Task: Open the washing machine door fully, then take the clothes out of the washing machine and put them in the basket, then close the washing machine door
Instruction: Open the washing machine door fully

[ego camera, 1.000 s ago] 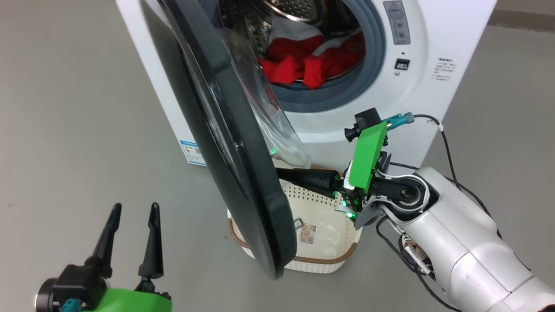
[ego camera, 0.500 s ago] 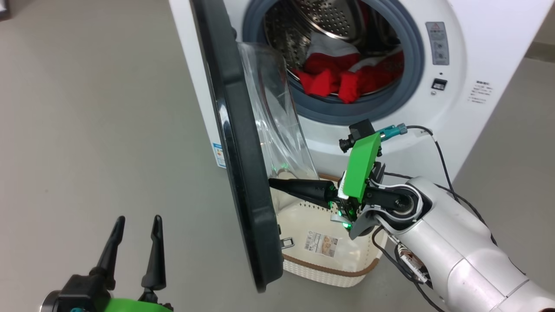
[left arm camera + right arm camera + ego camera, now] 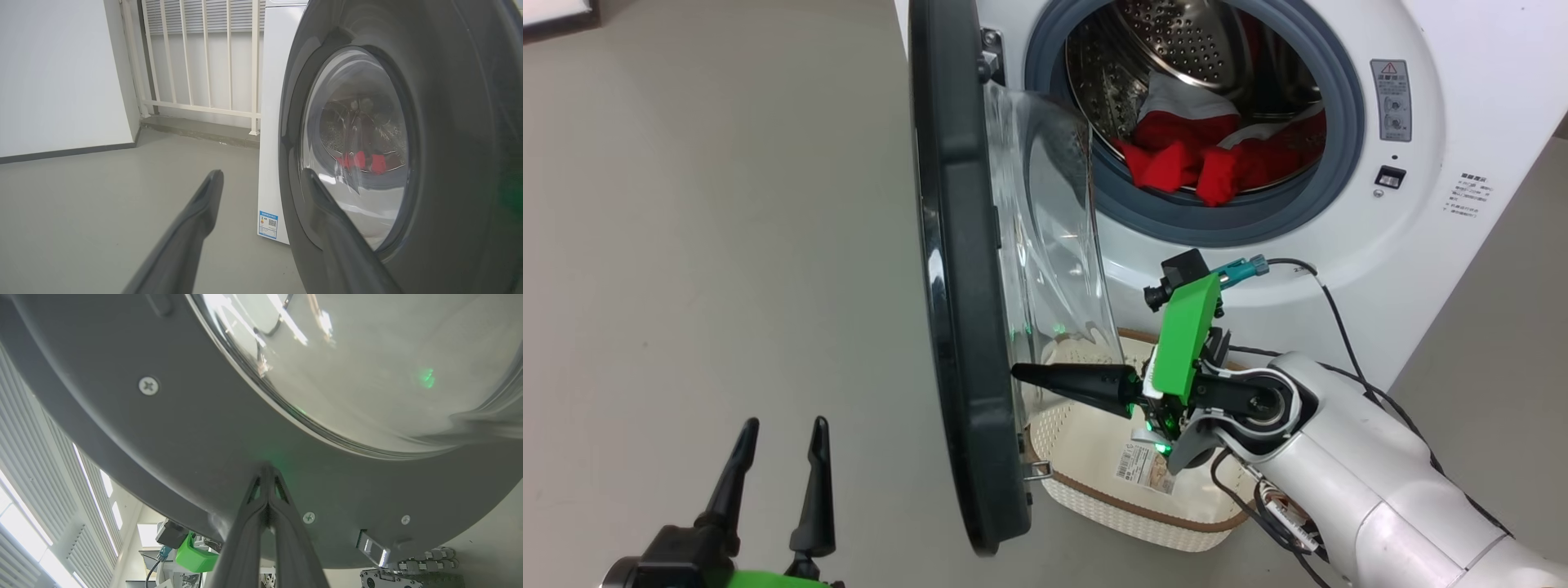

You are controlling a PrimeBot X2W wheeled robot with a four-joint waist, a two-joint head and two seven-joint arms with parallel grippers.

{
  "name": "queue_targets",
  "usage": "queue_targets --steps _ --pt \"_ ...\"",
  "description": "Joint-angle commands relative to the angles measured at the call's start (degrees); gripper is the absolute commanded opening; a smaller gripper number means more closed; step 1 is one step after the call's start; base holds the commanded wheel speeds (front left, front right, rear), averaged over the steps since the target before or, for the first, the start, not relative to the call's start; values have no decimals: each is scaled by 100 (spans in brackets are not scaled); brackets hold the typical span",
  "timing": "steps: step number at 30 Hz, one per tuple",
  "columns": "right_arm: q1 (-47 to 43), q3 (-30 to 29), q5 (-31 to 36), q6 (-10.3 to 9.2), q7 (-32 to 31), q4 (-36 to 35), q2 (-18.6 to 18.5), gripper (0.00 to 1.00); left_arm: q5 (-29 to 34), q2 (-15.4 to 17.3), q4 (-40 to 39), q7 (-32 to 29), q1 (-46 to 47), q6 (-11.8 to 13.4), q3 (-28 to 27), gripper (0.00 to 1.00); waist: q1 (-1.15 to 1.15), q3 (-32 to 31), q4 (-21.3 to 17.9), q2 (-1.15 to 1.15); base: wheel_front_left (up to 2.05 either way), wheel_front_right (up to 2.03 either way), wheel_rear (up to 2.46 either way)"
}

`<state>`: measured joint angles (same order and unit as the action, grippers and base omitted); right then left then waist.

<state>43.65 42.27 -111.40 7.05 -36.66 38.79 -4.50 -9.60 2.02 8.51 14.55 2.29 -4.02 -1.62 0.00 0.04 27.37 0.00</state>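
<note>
The washing machine door (image 3: 960,286) stands edge-on to my head view, swung out from the white washing machine (image 3: 1462,122), its glass bowl (image 3: 1054,245) facing the drum. Red and white clothes (image 3: 1217,159) lie in the drum's mouth. The basket (image 3: 1086,425) sits on the floor below the opening, holding only a paper sticker. My right gripper (image 3: 1018,373) is shut, its tips against the door's inner rim (image 3: 184,428), as the right wrist view shows at the gripper (image 3: 266,473). My left gripper (image 3: 783,425) hangs open and holds nothing, left of the door; the left wrist view looks past that gripper (image 3: 261,175) at the door's outer face (image 3: 449,122).
Grey floor (image 3: 703,245) spreads to the left of the door. A white wall (image 3: 61,73) and a pale railing (image 3: 204,61) stand behind the machine. A blue label (image 3: 267,224) marks the machine's side. The door's latch (image 3: 1037,468) juts over the basket's left rim.
The door has swung wider, from slanted to edge-on, with my shut right gripper pressed on its inner rim. The head view has shifted too. My left gripper stays open.
</note>
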Motion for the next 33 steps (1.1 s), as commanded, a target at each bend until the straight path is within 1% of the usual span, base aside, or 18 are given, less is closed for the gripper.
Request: queue_targets --steps 1,11,23,24,26,28,33 --pt "114 79 -54 44 60 -157 162 0 0 86 -171 45 80 53 -181 100 0 4 13 0 0 0 0" --pt "168 271 -203 44 143 -172 162 0 -23 86 -178 45 37 56 -186 100 0 6 31 0 0 0 0" --pt "126 231 -132 44 214 -114 162 0 -32 86 -103 45 65 24 -211 100 0 -11 2 0 0 0 0" --pt "111 210 -91 44 231 -101 162 15 -28 86 -93 45 73 21 -204 100 0 -14 -4 0 0 0 0" --pt "82 143 42 44 289 -76 162 42 -21 86 -73 45 90 13 -193 100 0 -21 -20 0 0 0 0" --pt "39 33 227 44 414 -66 162 99 -16 86 -54 45 106 5 -192 100 0 -28 -36 0 0 0 0" --pt "-138 -208 775 44 737 -190 70 100 -11 86 20 45 139 -29 -189 100 0 -62 -76 0 0 0 0"
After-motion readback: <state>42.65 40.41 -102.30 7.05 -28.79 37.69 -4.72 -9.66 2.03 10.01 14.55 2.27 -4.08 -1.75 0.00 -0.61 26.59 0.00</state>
